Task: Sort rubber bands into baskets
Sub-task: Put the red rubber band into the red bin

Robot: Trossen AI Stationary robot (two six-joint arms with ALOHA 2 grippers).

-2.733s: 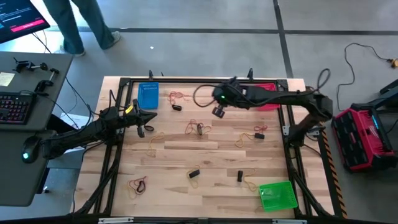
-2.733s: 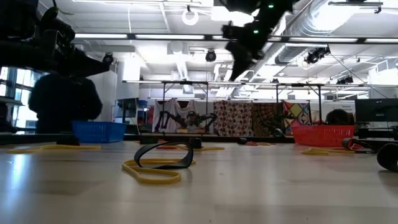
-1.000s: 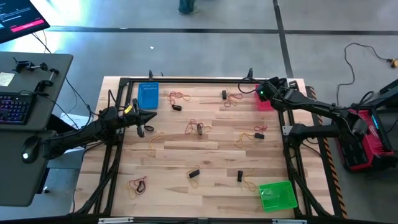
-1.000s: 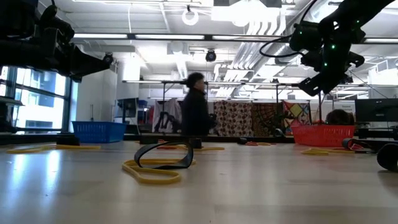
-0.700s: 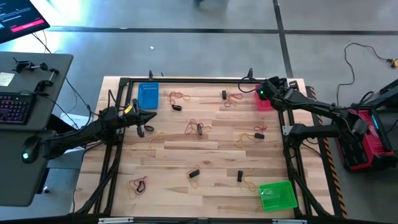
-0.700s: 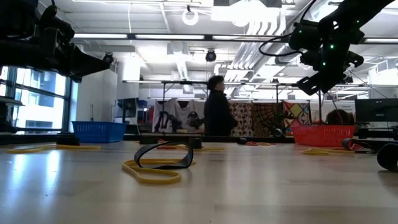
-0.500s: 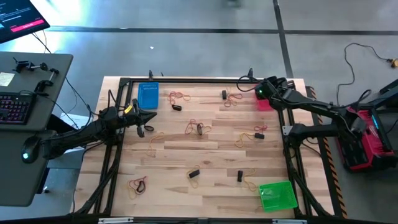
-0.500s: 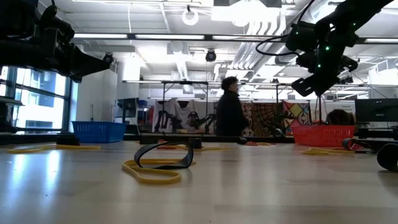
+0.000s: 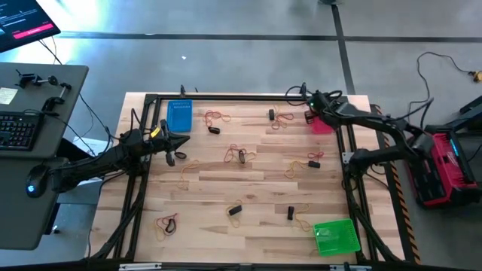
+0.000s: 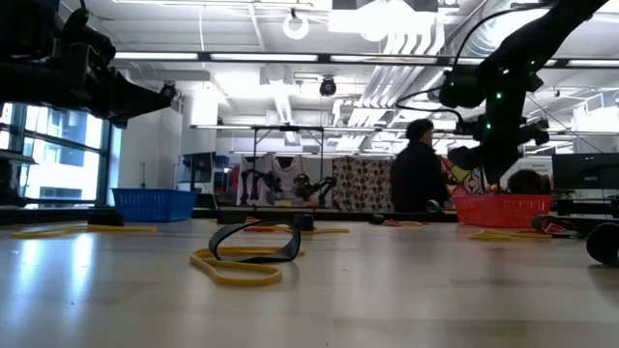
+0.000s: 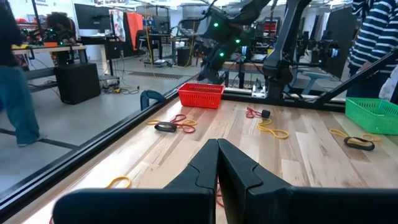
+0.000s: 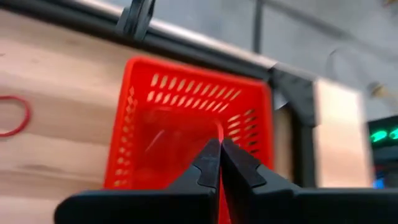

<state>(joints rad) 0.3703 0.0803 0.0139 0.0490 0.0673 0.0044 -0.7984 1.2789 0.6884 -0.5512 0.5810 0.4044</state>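
The red basket sits at the table's far right, the blue basket at the far left and the green basket at the near right. Red, yellow and black rubber bands lie scattered on the wood. My right gripper hovers over the red basket's left part, shut, with a thin red rubber band at its tips. My left gripper waits, shut and empty, above the table's left side. My right gripper pinches a thin red rubber band between its shut fingertips, with the strand showing right at the tips. The fingers point slanting down into the red basket. The band hangs as a slack loop over the basket's inside. Motion blur hides more.
A black frame rail runs round the table. A yellow and a black band lie near the low camera. A person walks in the room behind the table. A red and black case stands on the floor to the right.
My right gripper has gone toward the table's right edge and come down, closer to the red basket, staying shut. A person has walked from left to right across the room behind the table.
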